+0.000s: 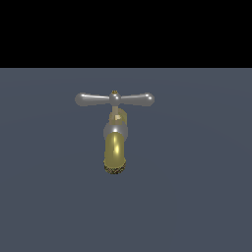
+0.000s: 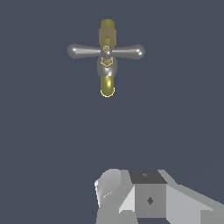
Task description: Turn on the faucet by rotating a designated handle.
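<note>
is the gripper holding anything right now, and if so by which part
Nothing is held. In the wrist view the faucet and its handle stand well apart from the gripper body, and the exterior view shows no gripper near the handle.

No readable text, labels, numbers or signs appear in either view.

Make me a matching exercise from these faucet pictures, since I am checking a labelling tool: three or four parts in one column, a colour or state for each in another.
Parts:
1. handle
2. spout
3. spout tip
4. gripper

Colour or state:
A. shiny brass-gold, curved
B. well away from the faucet, touching nothing
C. silver-grey crossbar with rounded ends
D. rough, dark and mesh-like

Pairs: 1-C, 2-A, 3-D, 4-B
</note>
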`<state>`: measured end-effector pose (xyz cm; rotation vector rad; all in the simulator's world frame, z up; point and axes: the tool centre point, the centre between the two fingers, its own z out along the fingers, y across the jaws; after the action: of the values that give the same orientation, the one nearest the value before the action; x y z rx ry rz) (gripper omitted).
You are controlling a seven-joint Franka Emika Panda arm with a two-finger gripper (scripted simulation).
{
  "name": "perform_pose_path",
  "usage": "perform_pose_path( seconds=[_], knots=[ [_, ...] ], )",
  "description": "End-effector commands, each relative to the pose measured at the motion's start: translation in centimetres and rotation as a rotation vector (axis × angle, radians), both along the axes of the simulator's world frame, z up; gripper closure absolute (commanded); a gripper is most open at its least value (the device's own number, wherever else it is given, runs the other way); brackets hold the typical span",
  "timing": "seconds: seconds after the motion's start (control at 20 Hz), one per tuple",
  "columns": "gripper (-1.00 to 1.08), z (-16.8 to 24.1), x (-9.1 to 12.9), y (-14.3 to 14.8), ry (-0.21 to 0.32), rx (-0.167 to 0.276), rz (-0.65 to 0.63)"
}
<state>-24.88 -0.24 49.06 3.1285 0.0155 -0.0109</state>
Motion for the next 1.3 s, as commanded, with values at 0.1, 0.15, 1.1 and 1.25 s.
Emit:
perform_pose_path(
  seconds=[0.1,0.15,1.1,1.25],
  knots=[
    [1.08,0.0,0.0,0.1,-0.001,-0.004,0.006],
    [1.08,0.0,0.1,0.2,-0.002,-0.009,0.013],
    [1.08,-0.5,2.3,1.3,-0.008,-0.016,-0.007],
    [1.08,-0.9,3.3,1.7,-0.007,-0.003,-0.049]
  ],
)
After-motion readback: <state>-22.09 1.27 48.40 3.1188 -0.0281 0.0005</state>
